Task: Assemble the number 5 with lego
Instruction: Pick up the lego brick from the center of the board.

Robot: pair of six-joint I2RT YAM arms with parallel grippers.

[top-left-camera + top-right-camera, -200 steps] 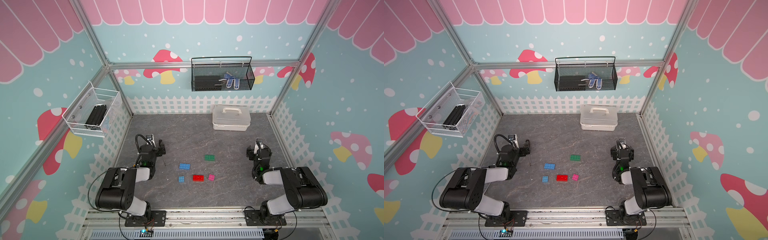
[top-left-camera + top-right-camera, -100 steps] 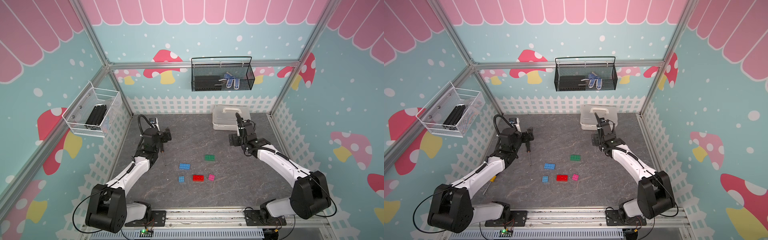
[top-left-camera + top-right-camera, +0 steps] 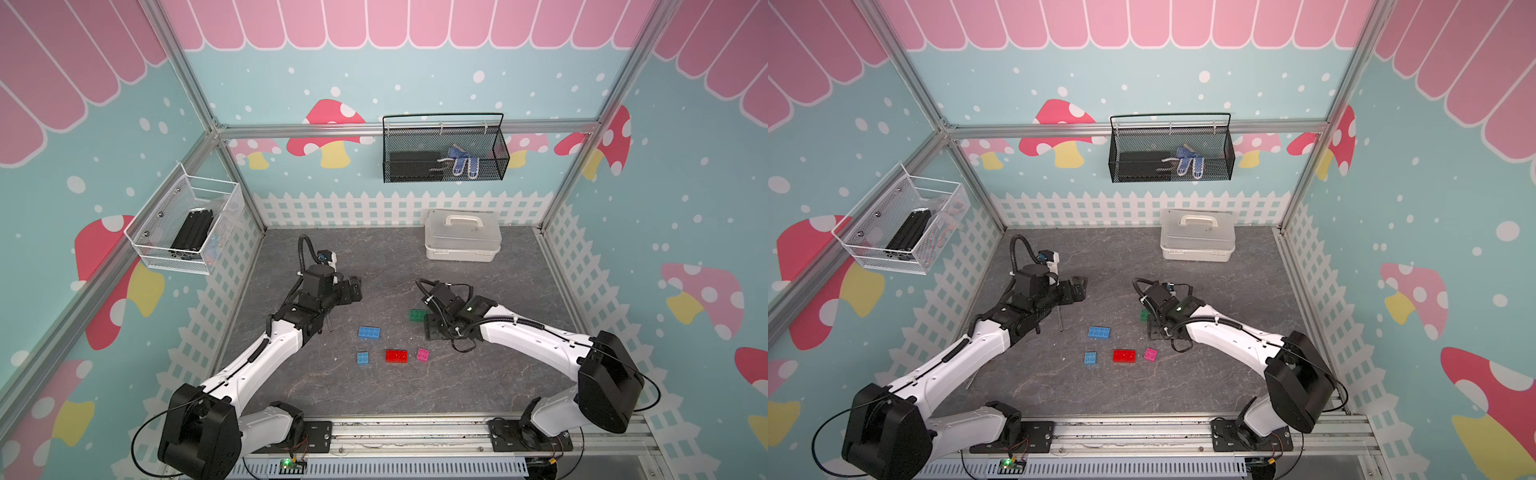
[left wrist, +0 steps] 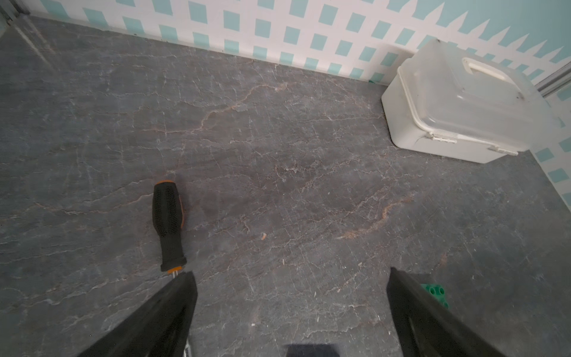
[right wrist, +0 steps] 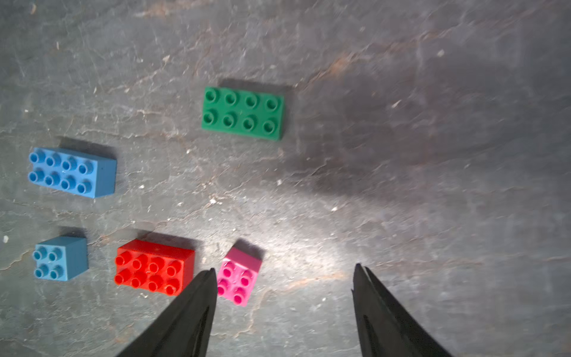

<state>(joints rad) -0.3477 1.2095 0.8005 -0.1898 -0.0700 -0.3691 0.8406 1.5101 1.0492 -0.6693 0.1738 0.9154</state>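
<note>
Lego (image 3: 396, 356) for the digit: five bricks, studs up, lying separate on the grey surface (image 3: 374, 395), none joined. The right fingers (image 5: 194, 309) stand apart and released, with nothing between them. In the right wrist view one tip overlaps the gap between the red brick (image 5: 154, 267) and the tilted pink brick (image 5: 239, 279); whether it touches either cannot be told. The short blue brick (image 5: 60, 258) lies in a row with red and pink, the long blue brick (image 5: 72, 172) lies behind it, and the green brick (image 5: 243, 112) lies farthest back. In both top views the right arm's head partly covers the green brick. The left fingers (image 4: 167, 315) are spread wide and empty over bare surface, apart from the bricks; one finger overlaps the shaft of a black, orange-trimmed screwdriver (image 4: 168, 225) lying flat. A white lidded box (image 3: 462, 241) stands closed at the back, well apart from the bricks. A black mesh basket (image 3: 444, 153) and a white wire basket (image 3: 187, 228) hang on the walls.
</note>
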